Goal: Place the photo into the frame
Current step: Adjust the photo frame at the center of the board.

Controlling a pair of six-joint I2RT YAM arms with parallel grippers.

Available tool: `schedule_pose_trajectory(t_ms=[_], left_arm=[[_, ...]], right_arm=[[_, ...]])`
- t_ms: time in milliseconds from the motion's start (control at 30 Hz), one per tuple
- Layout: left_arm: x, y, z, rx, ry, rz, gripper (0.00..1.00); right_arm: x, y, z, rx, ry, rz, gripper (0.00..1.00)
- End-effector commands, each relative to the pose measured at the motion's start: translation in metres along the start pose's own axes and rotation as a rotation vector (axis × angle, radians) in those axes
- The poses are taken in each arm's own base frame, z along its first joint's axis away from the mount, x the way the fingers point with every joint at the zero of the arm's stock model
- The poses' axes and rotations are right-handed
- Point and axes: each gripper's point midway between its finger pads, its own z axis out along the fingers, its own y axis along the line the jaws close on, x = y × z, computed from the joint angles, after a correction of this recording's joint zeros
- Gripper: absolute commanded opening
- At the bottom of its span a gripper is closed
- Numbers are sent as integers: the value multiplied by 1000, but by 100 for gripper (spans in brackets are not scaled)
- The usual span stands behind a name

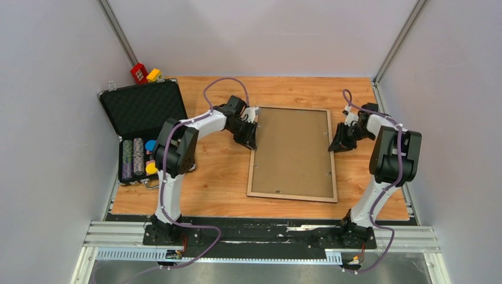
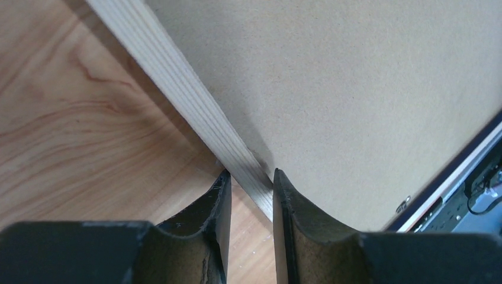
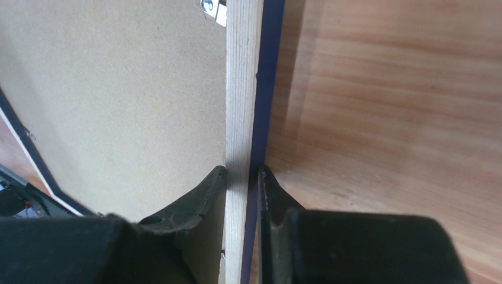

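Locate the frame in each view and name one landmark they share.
Top external: the frame lies back-up, mid-picture.
Left wrist: its pale rail runs diagonally from top left to bottom centre.
Right wrist: its rail stands vertical at centre.
Shared landmark: the brown backing panel.

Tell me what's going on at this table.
Both arms hold the frame, back side up on the table. The fingers of the left gripper pinch its left rail; those of the right gripper its right rail. The brown backing panel sits in the frame; no photo shows. An open case of poker chips stands at the left.
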Motion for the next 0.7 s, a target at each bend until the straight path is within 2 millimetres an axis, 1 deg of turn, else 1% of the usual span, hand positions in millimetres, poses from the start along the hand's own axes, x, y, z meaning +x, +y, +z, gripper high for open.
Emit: schedule_pose_trajectory(t_ms=[0, 67, 133, 167, 200, 333, 467, 600, 667], left_arm=[[22, -57, -16, 208, 55, 115, 35], [28, -58, -18, 207, 63, 130, 40], [33, -56, -19, 190, 70, 132, 53], [36, -53, -19, 176, 75, 131, 56], [37, -53, -21, 169, 75, 135, 63], [43, -46, -25, 125, 81, 147, 78], [44, -43, -32, 87, 68, 172, 86], [41, -37, -42, 28, 46, 185, 90], [37, -32, -49, -6, 27, 208, 91]], right_arm=[[-40, -14, 14, 95, -81, -128, 7], [-46, -13, 17, 96, -82, -148, 5], [-51, -11, 19, 90, -86, -161, 3], [-53, -10, 20, 85, -86, -169, 2], [-55, -8, 21, 77, -87, -182, 1], [-63, -1, 26, 81, -84, -295, 0], [-72, 1, 29, 105, -81, -376, 0], [-80, 4, 29, 92, -73, -429, 0], [-81, 6, 29, 85, -61, -468, 0]])
